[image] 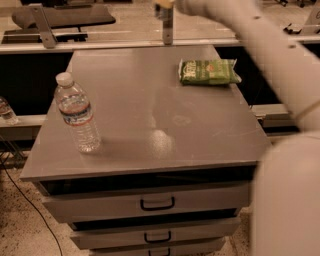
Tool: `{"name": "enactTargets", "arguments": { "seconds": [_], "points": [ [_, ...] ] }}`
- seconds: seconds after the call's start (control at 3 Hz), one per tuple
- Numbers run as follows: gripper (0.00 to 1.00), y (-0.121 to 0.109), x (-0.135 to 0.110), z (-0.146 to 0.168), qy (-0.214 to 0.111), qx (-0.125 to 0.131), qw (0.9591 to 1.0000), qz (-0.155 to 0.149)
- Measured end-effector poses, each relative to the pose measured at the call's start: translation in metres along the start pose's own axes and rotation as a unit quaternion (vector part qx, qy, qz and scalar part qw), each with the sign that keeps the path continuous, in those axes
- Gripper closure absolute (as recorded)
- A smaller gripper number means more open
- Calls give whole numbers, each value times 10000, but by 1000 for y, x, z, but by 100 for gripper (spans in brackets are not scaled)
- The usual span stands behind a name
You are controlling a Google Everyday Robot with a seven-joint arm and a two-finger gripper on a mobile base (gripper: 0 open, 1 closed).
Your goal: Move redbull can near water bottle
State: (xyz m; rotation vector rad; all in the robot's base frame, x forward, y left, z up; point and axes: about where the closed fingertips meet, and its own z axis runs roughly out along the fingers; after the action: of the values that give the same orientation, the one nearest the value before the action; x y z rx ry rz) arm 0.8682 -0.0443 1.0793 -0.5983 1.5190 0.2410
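The water bottle [77, 114] stands upright on the gray worktop [150, 125]. It is clear, with a white cap and a red, white and blue band. It is near the left edge of the worktop, close to the front.

My gripper [164, 4] is far behind the water bottle and off to its right. It is up high, at the very top edge of the view, past the back of the worktop. Only a small pale bit of it shows. It is pinching something. The redbull can is in its grip.

My arm [260, 35] is thick and white. It runs from the gripper down the right side, well to the right of the water bottle. Its big round part fills the bottom right corner.

A green bag [207, 71] lies flat on the worktop. It is behind the water bottle and to its right, well apart from it.

A gray post [167, 27] stands behind the worktop, just under my gripper.

A small bottle [6, 111] sits to the left of the water bottle, off the worktop and partly cut off.

Gray drawers [150, 202] with dark handles sit below the water bottle, under the worktop. A black cable [20, 195] lies on the floor, below the water bottle and to its left.
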Motion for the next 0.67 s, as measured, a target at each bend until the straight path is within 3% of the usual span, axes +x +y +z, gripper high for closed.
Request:
{"name": "enactTargets", "arguments": {
  "seconds": [0.33, 0.67],
  "points": [
    [100, -3, -71, -93, -541, 263, 9981, -123],
    [100, 15, -61, -120, -444, 183, 9988, -111]
  ]
}}
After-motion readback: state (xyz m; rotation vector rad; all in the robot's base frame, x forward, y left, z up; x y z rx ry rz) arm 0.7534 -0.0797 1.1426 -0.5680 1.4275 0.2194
